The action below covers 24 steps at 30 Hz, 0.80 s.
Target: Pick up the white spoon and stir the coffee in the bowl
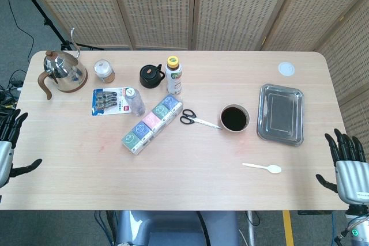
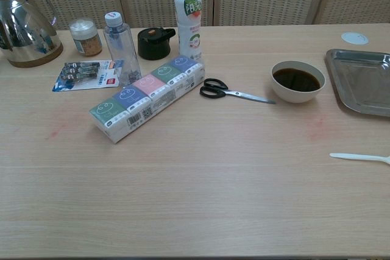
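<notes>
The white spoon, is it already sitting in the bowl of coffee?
No, the white spoon lies flat on the table, apart from the bowl.

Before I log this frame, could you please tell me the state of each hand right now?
Left hand: open, holding nothing, at the table's left edge.
Right hand: open, holding nothing, right of the white spoon.
</notes>
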Each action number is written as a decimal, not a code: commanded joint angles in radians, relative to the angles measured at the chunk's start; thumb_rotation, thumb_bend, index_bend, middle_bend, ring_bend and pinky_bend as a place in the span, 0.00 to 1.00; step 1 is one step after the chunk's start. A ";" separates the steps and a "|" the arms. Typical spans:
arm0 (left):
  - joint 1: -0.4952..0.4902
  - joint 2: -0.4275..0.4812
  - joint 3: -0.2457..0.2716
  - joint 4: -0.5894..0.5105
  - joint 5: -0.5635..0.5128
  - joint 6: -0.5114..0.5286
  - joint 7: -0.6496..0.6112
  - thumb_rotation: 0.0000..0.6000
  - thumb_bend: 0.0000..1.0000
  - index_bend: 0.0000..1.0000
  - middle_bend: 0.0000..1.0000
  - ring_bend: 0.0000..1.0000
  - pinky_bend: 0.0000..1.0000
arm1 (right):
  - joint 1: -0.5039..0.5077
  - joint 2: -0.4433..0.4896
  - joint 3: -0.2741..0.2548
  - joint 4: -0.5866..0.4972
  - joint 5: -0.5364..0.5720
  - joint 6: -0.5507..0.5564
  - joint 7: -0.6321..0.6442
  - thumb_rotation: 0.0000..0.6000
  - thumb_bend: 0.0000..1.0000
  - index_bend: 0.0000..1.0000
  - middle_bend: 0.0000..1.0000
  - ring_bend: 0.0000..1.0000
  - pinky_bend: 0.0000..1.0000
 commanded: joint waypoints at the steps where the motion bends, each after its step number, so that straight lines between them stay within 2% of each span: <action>1: -0.002 -0.001 0.001 0.001 0.004 -0.002 0.001 1.00 0.00 0.00 0.00 0.00 0.00 | -0.001 0.001 -0.002 -0.001 -0.006 0.002 0.002 1.00 0.00 0.06 0.00 0.00 0.00; 5: 0.001 -0.001 0.008 0.004 0.014 0.002 0.000 1.00 0.00 0.00 0.00 0.00 0.00 | 0.006 -0.009 -0.014 -0.018 -0.027 -0.013 0.003 1.00 0.00 0.09 0.00 0.00 0.00; 8: 0.003 -0.002 0.009 0.006 0.014 0.005 -0.003 1.00 0.00 0.00 0.00 0.00 0.00 | 0.042 -0.031 -0.032 -0.052 -0.064 -0.070 -0.005 1.00 0.00 0.13 0.00 0.00 0.00; 12: 0.004 -0.004 0.011 0.008 0.013 0.004 -0.004 1.00 0.00 0.00 0.00 0.00 0.00 | 0.102 -0.078 -0.028 -0.088 -0.069 -0.160 -0.068 1.00 0.00 0.22 0.00 0.00 0.00; 16: 0.005 -0.002 0.012 0.009 0.016 0.007 -0.010 1.00 0.00 0.00 0.00 0.00 0.00 | 0.157 -0.147 -0.007 -0.102 -0.018 -0.247 -0.132 1.00 0.00 0.31 0.00 0.00 0.00; 22: 0.004 0.005 0.010 0.016 0.010 0.002 -0.035 1.00 0.00 0.00 0.00 0.00 0.00 | 0.222 -0.255 0.040 -0.083 0.116 -0.338 -0.243 1.00 0.10 0.37 0.00 0.00 0.00; 24: 0.003 0.008 0.010 0.018 0.009 0.000 -0.044 1.00 0.00 0.00 0.00 0.00 0.00 | 0.238 -0.286 0.054 -0.064 0.150 -0.349 -0.267 1.00 0.10 0.37 0.00 0.00 0.00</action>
